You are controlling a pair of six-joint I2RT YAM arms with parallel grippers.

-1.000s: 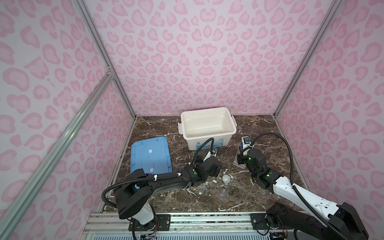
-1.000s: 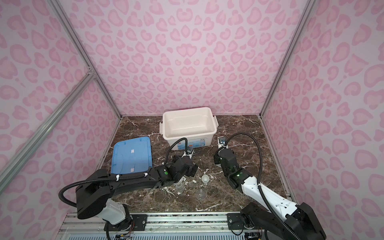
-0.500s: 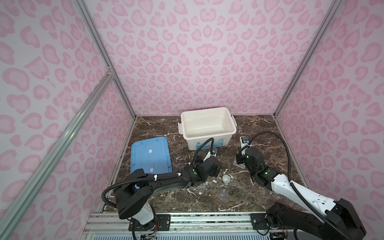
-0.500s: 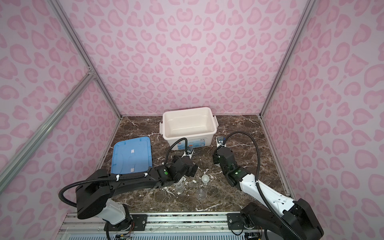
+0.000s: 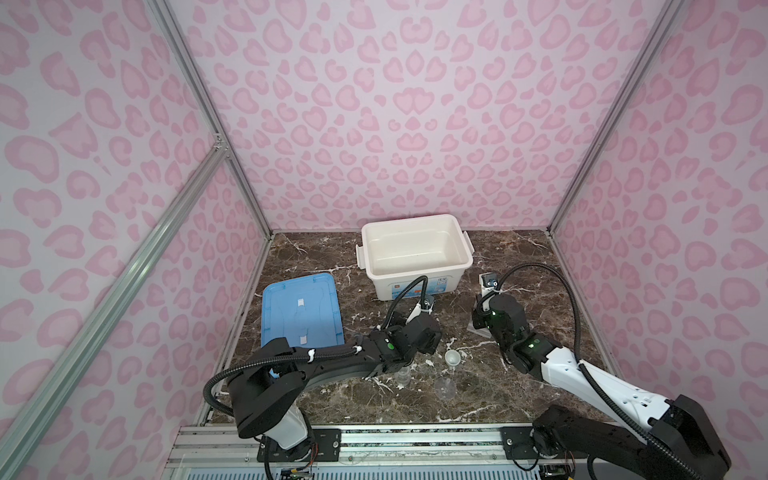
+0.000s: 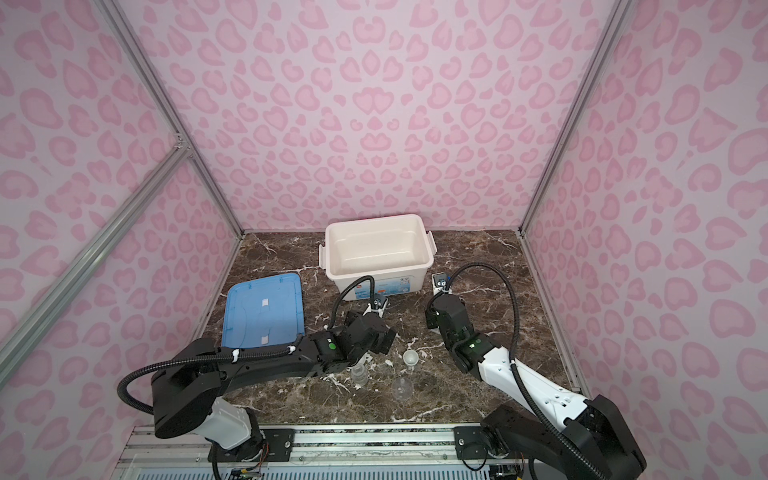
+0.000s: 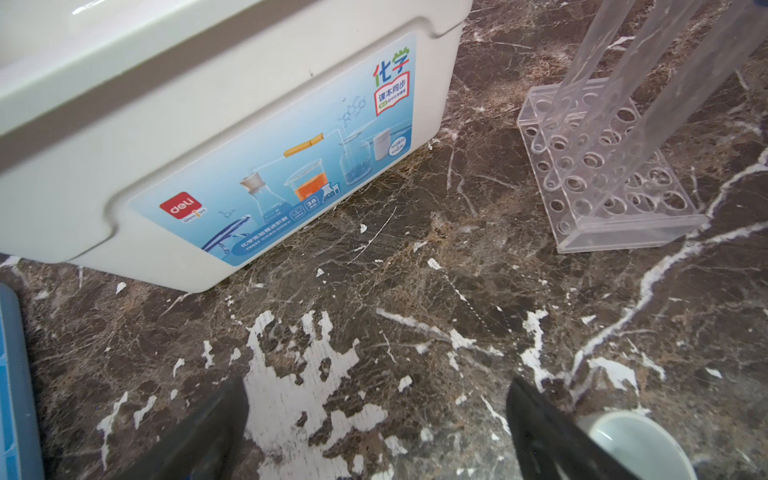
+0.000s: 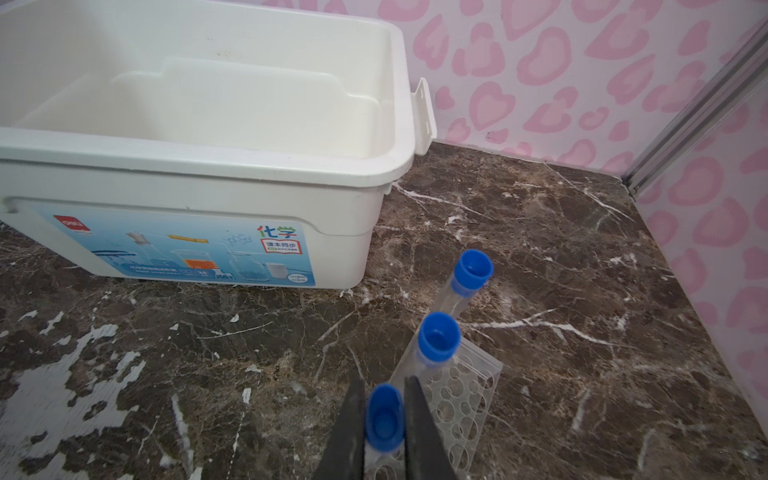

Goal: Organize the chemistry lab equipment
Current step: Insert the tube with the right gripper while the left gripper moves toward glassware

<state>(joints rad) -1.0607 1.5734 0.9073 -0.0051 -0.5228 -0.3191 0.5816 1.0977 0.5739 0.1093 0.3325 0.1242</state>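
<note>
Front of the marble table: two clear glass pcs, a round flask and a small beaker, the beaker partly under the L arm. Just behind them sits a small white bowl, upright. L gripper hangs low over bare marble w/ fingers wide apart; in the L wrist view the bowl is just beside one finger. Further back on the R side, R gripper is clamped on the blue cap of a test tube, w/ the tube's lower end down at the clear holed rack. A second tube and a third tube, both blue-capped, stand tilted in the same rack. Rack rests on the table near the bin's front R corner, apart from it. Blue lid lies flat on the L side. Farthest back, centre: white bin, open top, label facing the arms.
</note>
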